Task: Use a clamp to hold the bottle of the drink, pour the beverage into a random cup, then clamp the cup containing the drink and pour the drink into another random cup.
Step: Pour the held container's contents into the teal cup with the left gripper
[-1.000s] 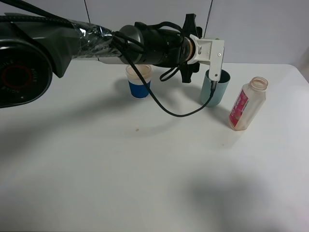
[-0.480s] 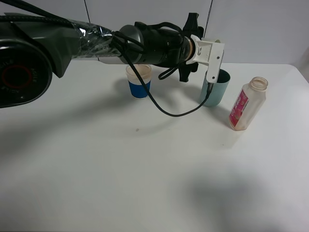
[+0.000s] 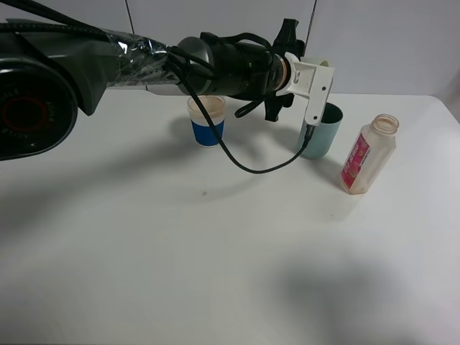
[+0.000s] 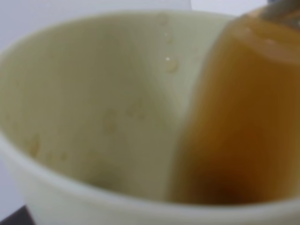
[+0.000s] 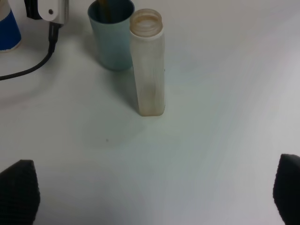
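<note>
The cup containing the drink [image 4: 93, 103] fills the left wrist view, pale yellow-green, tipped so the brown drink [image 4: 243, 117] pools against one side up to the rim. My left gripper [image 3: 315, 77] is shut on it, reaching across just above the teal cup [image 3: 321, 131]; its fingers are hidden behind the white camera mount. The bottle of the drink [image 3: 368, 154] stands upright and uncapped to the right of the teal cup [image 5: 111, 35]. In the right wrist view the bottle [image 5: 149, 70] stands ahead of my right gripper [image 5: 153, 187], which is open and apart from it.
A blue-sleeved paper cup [image 3: 206, 121] stands at the back, left of the teal cup. A black cable [image 3: 251, 165] loops from the left wrist down to the table. The white table [image 3: 215, 259] ends at its right edge just past the bottle.
The left wrist has rolled a little, tipping the held cup further; more of the teal cup's rim now shows below the white mount. Bottle and other cups have not moved.
</note>
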Tool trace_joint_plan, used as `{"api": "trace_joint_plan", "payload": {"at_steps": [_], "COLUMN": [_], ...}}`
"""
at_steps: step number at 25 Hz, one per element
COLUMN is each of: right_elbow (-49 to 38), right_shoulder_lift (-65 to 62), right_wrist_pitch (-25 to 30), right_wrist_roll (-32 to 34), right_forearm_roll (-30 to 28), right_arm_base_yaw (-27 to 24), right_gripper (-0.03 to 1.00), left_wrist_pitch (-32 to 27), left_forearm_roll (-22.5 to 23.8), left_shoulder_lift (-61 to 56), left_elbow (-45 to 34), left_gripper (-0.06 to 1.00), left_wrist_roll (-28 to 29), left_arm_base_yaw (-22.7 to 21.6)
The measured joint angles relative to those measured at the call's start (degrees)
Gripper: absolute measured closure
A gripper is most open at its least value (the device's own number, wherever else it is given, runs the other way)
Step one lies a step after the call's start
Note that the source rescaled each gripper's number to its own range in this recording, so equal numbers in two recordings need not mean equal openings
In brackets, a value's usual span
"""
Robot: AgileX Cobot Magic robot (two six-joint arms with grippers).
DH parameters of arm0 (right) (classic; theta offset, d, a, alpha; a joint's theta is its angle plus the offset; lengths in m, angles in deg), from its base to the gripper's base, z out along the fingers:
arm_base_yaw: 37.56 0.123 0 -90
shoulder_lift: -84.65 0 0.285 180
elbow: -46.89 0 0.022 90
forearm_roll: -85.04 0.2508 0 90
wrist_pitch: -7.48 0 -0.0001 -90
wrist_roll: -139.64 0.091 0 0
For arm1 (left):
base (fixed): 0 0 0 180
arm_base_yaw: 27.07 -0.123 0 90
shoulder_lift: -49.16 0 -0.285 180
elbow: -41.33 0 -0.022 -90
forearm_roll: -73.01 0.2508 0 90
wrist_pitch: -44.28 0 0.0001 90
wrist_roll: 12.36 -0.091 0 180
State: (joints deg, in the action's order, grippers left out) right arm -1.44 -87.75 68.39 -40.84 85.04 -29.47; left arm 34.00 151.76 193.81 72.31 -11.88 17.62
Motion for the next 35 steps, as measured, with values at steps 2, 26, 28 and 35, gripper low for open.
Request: {"api": "trace_joint_plan", "payload": {"at_steps": [2, 26, 28, 35], "right_elbow": [0.0, 0.0, 0.0, 0.0], "right_shoulder_lift": [0.0, 0.0, 0.0, 0.0], "right_wrist_pitch": [0.0, 0.0, 0.0, 0.0], "right_wrist_roll": [0.0, 0.0, 0.0, 0.0], "right_forearm_roll": [0.0, 0.0, 0.0, 0.0], "right_arm_base_yaw": [0.0, 0.0, 0.0, 0.0], "right_gripper": [-0.03, -0.03, -0.03, -0.03], "left_wrist_pitch": [0.0, 0.1, 0.0, 0.0], "left_forearm_roll": [0.0, 1.2, 1.3, 2.2], "left_shoulder_lift": [0.0, -0.1, -0.1, -0.1], "left_elbow": [0.0, 0.0, 0.3, 4.3], "left_gripper": [0.92, 0.92, 0.92, 0.92], "left_wrist_roll": [-1.1, -9.1, -10.0, -11.5], "left_arm_base_yaw": [0.0, 0.9, 1.4, 1.8]}}
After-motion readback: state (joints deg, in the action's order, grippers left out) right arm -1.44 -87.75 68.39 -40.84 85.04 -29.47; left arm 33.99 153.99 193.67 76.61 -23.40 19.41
